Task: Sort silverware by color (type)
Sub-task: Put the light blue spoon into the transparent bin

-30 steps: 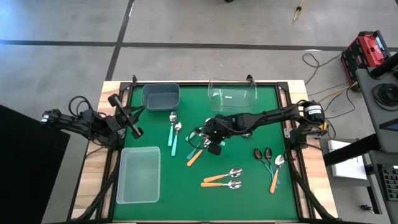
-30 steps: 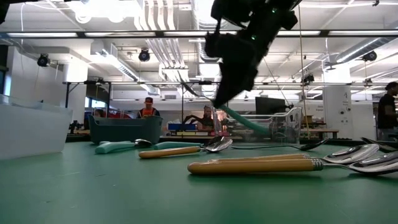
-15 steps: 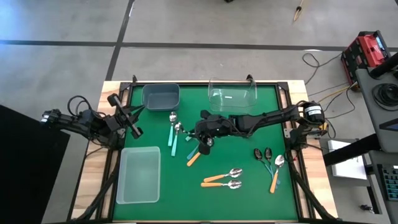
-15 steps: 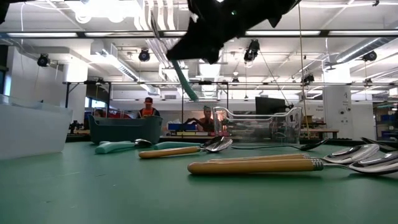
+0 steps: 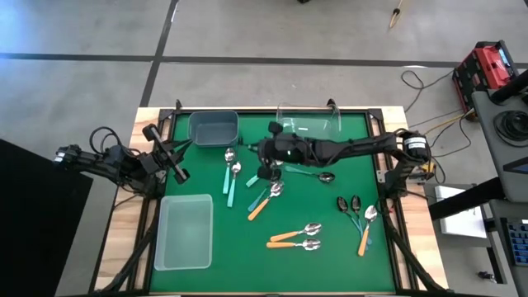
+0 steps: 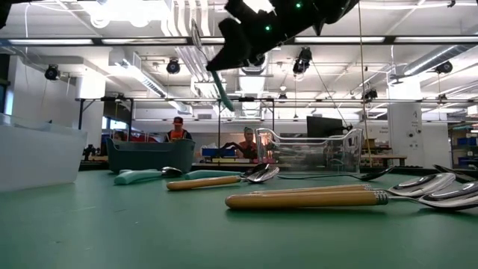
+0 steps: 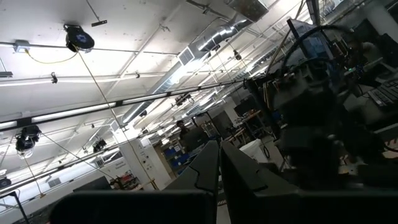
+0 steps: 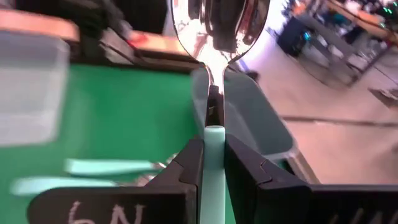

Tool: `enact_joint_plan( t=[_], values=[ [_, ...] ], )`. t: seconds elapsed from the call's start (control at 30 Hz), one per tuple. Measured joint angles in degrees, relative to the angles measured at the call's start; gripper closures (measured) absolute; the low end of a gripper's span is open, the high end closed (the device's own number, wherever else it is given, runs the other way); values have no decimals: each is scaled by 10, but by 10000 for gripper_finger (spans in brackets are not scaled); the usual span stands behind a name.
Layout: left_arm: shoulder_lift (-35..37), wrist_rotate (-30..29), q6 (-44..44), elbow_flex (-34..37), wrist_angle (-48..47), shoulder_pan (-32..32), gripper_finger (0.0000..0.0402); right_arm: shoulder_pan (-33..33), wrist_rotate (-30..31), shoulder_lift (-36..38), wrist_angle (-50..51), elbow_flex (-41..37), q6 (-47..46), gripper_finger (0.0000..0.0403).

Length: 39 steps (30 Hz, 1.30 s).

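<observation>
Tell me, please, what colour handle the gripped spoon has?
Teal, clearest in the right wrist view: spoon.

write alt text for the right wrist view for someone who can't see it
The right gripper is shut on a teal-handled spoon, whose shiny silver bowl points away from the camera. Beyond it lie the green mat, a grey-blue bin and a clear bin. Two more teal-handled spoons lie on the mat.

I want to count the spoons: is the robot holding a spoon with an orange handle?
No, the right tool is clamped on a spoon with a teal handle, its shiny bowl sticking out ahead.
</observation>
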<state>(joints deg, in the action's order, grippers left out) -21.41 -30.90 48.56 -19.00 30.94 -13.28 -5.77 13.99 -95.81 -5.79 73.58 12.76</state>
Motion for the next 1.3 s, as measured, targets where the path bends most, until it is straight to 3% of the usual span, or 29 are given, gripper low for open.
enact_joint_plan(
  t=[0.37,0.7,0.97,1.3],
  values=[
    [0,0,0,0,-1,0,401,-89,11,0,308,122,22,369],
    [0,-1,0,0,-1,0,401,-173,10,0,511,146,53,369],
    [0,-1,0,0,-2,0,401,-236,10,0,610,145,122,369],
    [0,-1,0,0,-2,0,401,-260,11,-35,632,166,154,369]
  ],
)
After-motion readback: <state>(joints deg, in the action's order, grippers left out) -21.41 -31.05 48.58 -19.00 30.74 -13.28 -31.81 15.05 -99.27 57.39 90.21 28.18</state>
